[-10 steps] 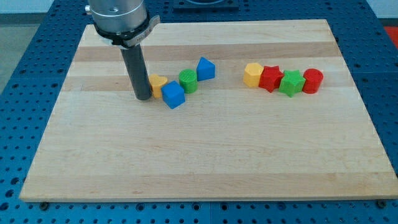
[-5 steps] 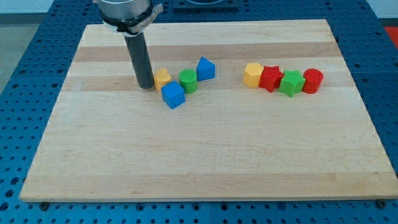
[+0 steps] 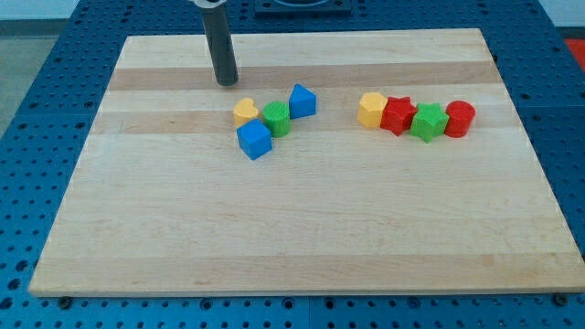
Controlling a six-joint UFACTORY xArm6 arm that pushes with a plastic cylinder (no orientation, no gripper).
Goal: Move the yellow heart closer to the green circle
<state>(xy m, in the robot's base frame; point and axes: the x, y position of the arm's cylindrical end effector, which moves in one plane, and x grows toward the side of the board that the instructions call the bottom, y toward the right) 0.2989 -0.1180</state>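
The yellow heart [image 3: 244, 111] lies on the wooden board, touching the left side of the green circle [image 3: 276, 119]. A blue cube [image 3: 255, 140] sits just below them, against both. A blue triangular block [image 3: 303, 100] touches the green circle's upper right. My tip [image 3: 226, 82] stands behind and a little left of the yellow heart, apart from it by a small gap.
A row of touching blocks lies at the right: a yellow hexagon [image 3: 371, 110], a red star [image 3: 398, 115], a green star [image 3: 428, 122] and a red cylinder [image 3: 459, 119]. The wooden board [image 3: 292, 228] ends at a blue perforated table.
My tip has moved back and slightly right, away from the yellow heart's left side. The heart has shifted slightly right and now sits against the green circle.
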